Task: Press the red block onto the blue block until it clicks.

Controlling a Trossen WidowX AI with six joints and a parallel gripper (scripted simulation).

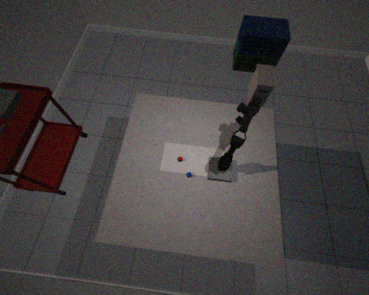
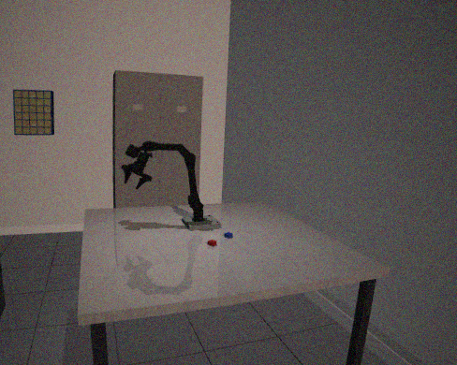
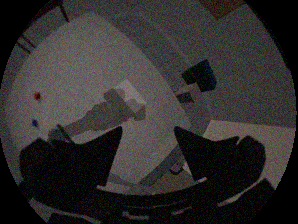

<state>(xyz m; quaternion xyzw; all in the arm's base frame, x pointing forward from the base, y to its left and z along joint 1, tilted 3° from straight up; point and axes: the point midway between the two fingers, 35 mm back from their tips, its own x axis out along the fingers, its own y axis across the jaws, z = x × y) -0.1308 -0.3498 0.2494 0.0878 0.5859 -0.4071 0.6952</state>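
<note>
Fingers of my gripper (image 1: 240, 114) (image 2: 132, 184) (image 3: 148, 128) stand wide with nothing between them, high and toward the bench's (image 1: 158, 212) (image 2: 233, 299) (image 3: 75, 55) upper-right corner in the top view. Red block (image 1: 180, 159) (image 2: 212, 243) (image 3: 37, 95) rests on the bench, nearer its left edge than its right there, apart from the blue block (image 1: 188, 175) (image 2: 228, 235) (image 3: 34, 122). I judge the pick is in hand: next I should swing over red, descend squarely and close. I can read no brands, labels or writing
</note>
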